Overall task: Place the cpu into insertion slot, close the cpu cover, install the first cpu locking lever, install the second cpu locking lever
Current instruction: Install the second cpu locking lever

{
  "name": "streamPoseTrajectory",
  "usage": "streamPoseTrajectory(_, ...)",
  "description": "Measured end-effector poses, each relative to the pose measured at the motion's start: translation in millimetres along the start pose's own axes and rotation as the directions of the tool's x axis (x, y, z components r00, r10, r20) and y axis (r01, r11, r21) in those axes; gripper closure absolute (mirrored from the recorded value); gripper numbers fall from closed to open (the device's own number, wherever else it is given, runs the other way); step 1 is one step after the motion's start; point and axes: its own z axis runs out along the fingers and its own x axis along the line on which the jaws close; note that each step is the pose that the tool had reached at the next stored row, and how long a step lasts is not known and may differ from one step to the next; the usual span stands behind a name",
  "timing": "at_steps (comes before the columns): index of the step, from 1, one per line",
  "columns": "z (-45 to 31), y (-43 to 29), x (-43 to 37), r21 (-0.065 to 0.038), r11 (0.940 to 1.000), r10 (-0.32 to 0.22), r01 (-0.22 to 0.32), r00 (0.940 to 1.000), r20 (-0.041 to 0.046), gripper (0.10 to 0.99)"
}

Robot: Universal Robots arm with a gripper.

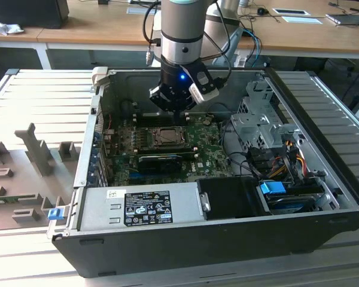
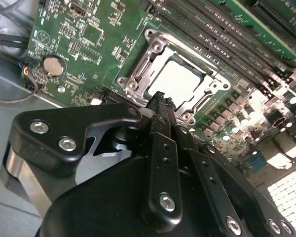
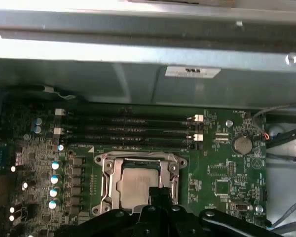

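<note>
Gripper (image 2: 161, 97) hovers over the cpu (image 2: 177, 81), fingers pressed together and empty. Cpu sits in the insertion slot (image 3: 104, 170) with the cpu cover (image 3: 173, 163) down around it. Gripper body hides the slot's near edge; can't make out the levers.

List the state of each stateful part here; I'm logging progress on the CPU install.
cpu: seated in the insertion slot, face up.
cpu cover: down, framing the cpu.
gripper: just above the slot's edge, holding nothing.
computer case: side panel off, motherboard exposed.
</note>
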Motion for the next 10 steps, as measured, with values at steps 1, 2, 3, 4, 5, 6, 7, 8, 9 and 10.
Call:
streamPoseTrajectory(1,0.0,-1.5,0.1,0.0,1.0,0.0,0.0,1.0,-0.0001,0.98)
streamPoseTrajectory(2,0.1,-3.2,0.1,0.0,1.0,0.0,0.0,1.0,-0.0004,0.98)
streamPoseTrajectory(3,0.1,-6.9,0.3,0.0,1.0,0.0,0.0,1.0,-0.0014,0.98)
streamPoseTrajectory(4,0.1,-9.5,0.4,0.0,1.0,0.0,0.0,1.0,-0.0063,0.98)
streamPoseTrajectory(5,0.2,-10.8,0.5,0.0,1.0,0.001,-0.001,0.9999,-0.01,0.98)
streamPoseTrajectory(6,0.5,-12.7,0.6,-0.001,1.0,0.001,-0.001,0.9999,-0.0141,0.98)
streamPoseTrajectory(7,1.2,-15.0,0.7,-0.001,1.0,0.002,-0.002,0.9999,-0.0166,0.98)
streamPoseTrajectory(8,5.7,-27.5,1.3,-0.001,1.0,0.002,-0.002,0.9998,-0.0213,0.98)
streamPoseTrajectory(9,6.2,-29.0,1.4,-0.001,1.0,0.002,-0.002,0.9998,-0.0215,0.98)
streamPoseTrajectory(10,6.0,-30.0,1.5,-0.001,1.0,0.002,-0.002,0.9998,-0.0216,0.98)
